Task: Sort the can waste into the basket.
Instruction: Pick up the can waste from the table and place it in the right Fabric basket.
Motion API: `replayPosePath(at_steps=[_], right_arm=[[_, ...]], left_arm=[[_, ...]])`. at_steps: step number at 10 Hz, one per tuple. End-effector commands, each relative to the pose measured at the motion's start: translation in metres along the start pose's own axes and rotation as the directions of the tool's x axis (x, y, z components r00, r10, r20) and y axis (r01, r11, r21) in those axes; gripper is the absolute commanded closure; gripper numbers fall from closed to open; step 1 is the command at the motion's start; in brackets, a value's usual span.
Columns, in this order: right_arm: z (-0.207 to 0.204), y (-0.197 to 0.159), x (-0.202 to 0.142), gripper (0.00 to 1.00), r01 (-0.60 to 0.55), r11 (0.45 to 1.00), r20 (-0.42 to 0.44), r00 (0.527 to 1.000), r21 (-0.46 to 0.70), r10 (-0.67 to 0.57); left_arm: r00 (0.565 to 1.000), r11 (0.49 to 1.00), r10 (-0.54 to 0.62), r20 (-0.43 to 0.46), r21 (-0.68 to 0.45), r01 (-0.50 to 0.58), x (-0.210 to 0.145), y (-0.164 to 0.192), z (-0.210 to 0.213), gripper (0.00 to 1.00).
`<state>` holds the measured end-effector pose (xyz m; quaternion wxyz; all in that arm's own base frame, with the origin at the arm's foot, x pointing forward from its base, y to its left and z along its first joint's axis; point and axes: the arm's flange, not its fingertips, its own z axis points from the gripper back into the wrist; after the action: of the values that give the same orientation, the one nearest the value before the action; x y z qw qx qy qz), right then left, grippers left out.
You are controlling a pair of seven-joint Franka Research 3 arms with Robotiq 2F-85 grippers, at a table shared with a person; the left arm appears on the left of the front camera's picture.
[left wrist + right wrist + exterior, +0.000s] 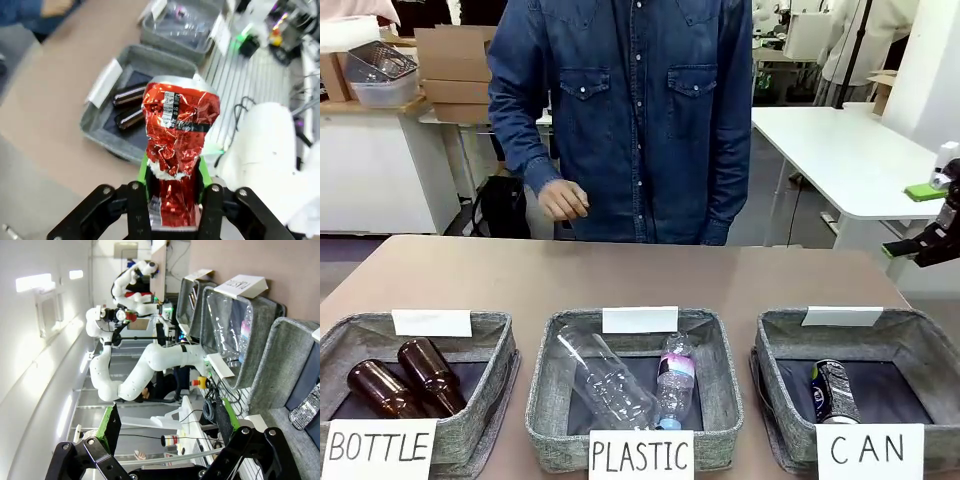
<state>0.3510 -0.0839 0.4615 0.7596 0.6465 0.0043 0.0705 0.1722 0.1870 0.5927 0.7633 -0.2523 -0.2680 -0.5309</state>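
Clearly crushed, the red can (176, 145) sits crumpled between the left jaws.

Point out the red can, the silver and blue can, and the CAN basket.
red can (177, 130): left wrist view, on its crumpled middle.
silver and blue can (833, 392): front view, on its side wall.
CAN basket (910, 330): front view, on its grey far rim.

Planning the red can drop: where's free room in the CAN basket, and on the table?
CAN basket: dark floor right of the silver can is bare. The tabletop behind all three baskets is bare too. The PLASTIC basket is crowded. Left tool holds the red can.
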Motion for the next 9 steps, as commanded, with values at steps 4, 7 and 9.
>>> replayPosePath(at_steps=[4, 7, 9], right_arm=[[0.001, 0.001, -0.002, 0.0, -0.018, 1.0, -0.008, 1.0, 0.001, 0.018], [0.0, 0.0, 0.0, 0.0, 0.0, 1.0, -0.001, 1.0, 0.0, 0.0], [0.103, 0.04, -0.061, 0.0, 0.087, 0.942, 0.325, 0.945, -0.325, 0.025]], left_arm=[[0.943, 0.935, -0.327, 0.058, -0.122, 0.332, 0.175, 0.021, -0.154, 0.59], [0.869, 0.851, -0.477, 0.134, -0.177, 0.495, 0.286, -0.012, -0.29, 0.59], [0.874, 0.828, -0.46, 0.155, -0.28, 0.486, 0.34, -0.054, -0.369, 0.59]])
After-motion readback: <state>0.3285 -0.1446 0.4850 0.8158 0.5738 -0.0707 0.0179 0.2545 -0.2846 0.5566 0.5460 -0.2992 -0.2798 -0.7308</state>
